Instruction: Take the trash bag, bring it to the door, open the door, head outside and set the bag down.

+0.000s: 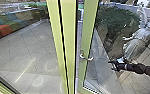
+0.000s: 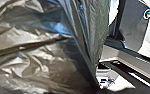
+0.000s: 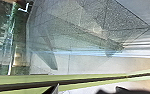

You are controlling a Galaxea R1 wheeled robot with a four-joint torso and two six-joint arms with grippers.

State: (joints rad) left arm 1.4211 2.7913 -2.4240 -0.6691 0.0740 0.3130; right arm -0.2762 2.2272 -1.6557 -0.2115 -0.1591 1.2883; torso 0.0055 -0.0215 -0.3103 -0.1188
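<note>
Right hand (image 1: 111,65) spread, just right of handle (image 1: 87,58), aimed at it: nearer arm for door (image 1: 89,30), I judge. Bag (image 2: 33,52) close by left hand (can't tell its grip).

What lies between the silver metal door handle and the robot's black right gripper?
The clear glass pane of the green-framed door, with grey paving behind it, shows between the handle and the right gripper in the head view.

Trash bag (image 2: 38,60) cut off at left wrist view's edges
</note>
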